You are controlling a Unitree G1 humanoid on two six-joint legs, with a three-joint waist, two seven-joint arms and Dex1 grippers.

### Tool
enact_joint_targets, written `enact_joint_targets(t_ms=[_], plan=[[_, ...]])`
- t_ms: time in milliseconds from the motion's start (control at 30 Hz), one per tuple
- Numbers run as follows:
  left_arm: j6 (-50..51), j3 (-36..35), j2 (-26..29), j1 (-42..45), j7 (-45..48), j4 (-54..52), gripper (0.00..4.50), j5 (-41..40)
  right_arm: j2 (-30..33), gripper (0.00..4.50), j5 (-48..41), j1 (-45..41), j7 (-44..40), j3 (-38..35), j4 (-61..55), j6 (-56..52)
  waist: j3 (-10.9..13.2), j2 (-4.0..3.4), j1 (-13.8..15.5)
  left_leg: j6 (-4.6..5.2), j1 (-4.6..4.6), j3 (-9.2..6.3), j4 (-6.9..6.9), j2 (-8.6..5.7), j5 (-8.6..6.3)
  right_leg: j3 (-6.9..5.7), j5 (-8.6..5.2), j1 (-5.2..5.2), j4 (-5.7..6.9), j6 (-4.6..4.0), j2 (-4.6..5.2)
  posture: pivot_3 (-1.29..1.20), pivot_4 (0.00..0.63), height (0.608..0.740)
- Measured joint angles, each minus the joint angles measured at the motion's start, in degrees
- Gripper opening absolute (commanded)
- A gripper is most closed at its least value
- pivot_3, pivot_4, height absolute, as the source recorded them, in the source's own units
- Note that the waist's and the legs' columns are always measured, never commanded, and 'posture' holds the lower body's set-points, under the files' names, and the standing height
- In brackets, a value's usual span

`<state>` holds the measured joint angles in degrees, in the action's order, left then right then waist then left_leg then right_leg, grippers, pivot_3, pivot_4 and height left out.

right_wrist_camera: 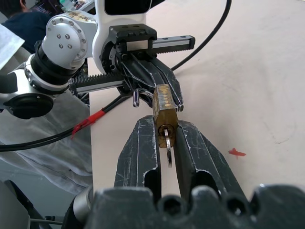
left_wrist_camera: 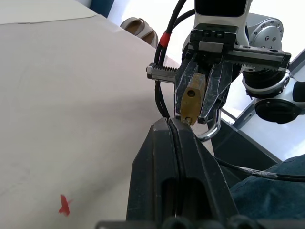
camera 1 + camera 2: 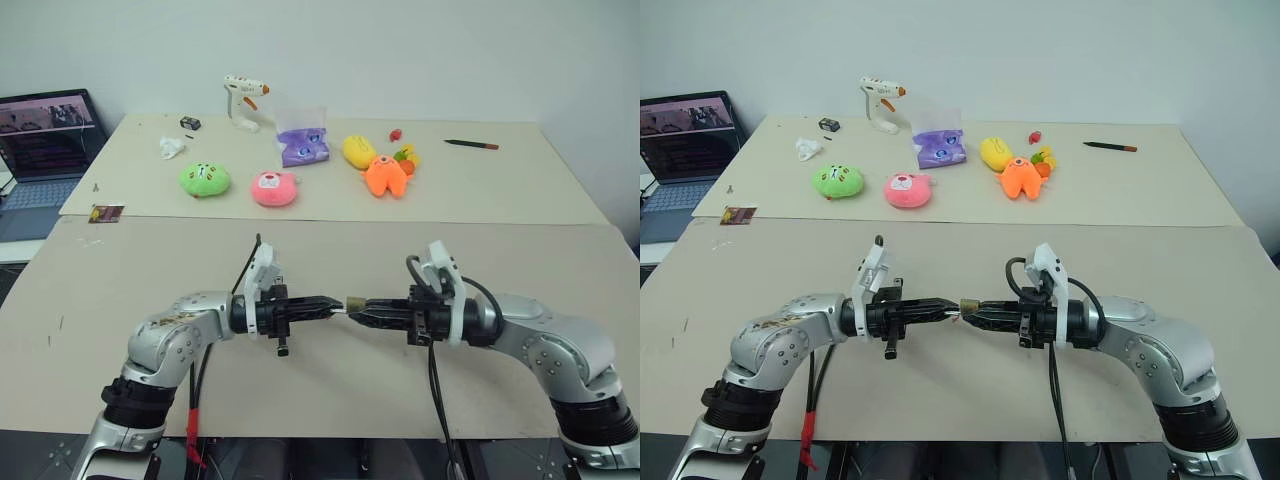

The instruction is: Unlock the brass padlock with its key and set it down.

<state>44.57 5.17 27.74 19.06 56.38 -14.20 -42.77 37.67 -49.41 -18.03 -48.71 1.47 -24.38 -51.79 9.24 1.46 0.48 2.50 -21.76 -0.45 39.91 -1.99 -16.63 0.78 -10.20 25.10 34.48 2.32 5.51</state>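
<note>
The brass padlock (image 1: 164, 106) hangs in mid-air over the near part of the table, with my right gripper (image 3: 360, 311) shut on its body. Its silver shackle (image 1: 167, 144) is swung open toward my left gripper. My left gripper (image 3: 336, 306) faces it tip to tip and is shut on the shackle. The key itself points back between the right fingers, right at the padlock's end face (image 2: 189, 117). The shackle's hook (image 1: 136, 98) sticks out beside the left fingertips. The key is inside the lock.
The beige table (image 3: 330, 385) lies below both arms, with a small red mark (image 1: 237, 152) on it. At the far end lie plush toys (image 3: 273, 188), a glue gun (image 3: 243, 100) and a pen (image 3: 471, 145). A laptop (image 3: 45, 150) stands at far left.
</note>
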Motion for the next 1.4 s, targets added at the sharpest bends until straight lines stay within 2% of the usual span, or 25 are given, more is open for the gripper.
enact_joint_targets(t_ms=[333,500,867,1067,1400], plan=[[-1.1,0.1,-0.5,-2.0,-0.2,-1.5,0.05,0.0,1.1,0.13,1.4,-2.1,1.3,-2.2,3.6,0.0,0.0,0.0,0.1,0.0,0.02,0.01,0.0,-0.01,0.0,0.01,0.0,0.01,0.06,-0.01,0.01,0.0,0.15,0.74],[-3.3,-1.9,-1.3,0.6,-1.8,1.8,0.05,1.1,1.1,0.13,2.1,-1.8,1.0,-1.9,3.6,0.0,0.0,0.0,0.1,-0.01,0.02,0.02,0.02,-0.02,0.01,0.02,0.0,0.0,0.1,0.0,0.02,0.0,0.15,0.74],[-2.1,-3.0,-3.5,3.6,-2.6,1.4,0.05,-1.0,0.5,0.13,3.5,-1.5,0.4,-1.5,3.5,0.2,0.0,0.0,0.1,-0.01,0.03,0.02,0.06,-0.03,0.01,0.03,0.0,0.01,0.2,-0.01,0.03,0.0,0.15,0.74],[-2.1,-1.4,-5.0,4.3,-2.8,1.5,0.05,-1.1,-0.2,0.13,3.2,-1.5,0.5,-1.4,2.4,0.1,0.0,0.0,0.1,-0.01,0.04,0.02,0.08,-0.04,0.01,0.03,0.0,0.02,0.28,-0.01,0.02,0.0,0.15,0.74],[-3.1,1.3,-3.5,2.2,-0.6,1.1,0.05,0.8,-0.3,0.13,3.1,-1.5,1.0,-1.5,2.4,0.1,0.0,0.0,0.0,-0.01,0.06,0.03,0.09,-0.04,0.01,0.05,-0.01,0.01,0.29,-0.01,0.02,0.0,0.15,0.74]])
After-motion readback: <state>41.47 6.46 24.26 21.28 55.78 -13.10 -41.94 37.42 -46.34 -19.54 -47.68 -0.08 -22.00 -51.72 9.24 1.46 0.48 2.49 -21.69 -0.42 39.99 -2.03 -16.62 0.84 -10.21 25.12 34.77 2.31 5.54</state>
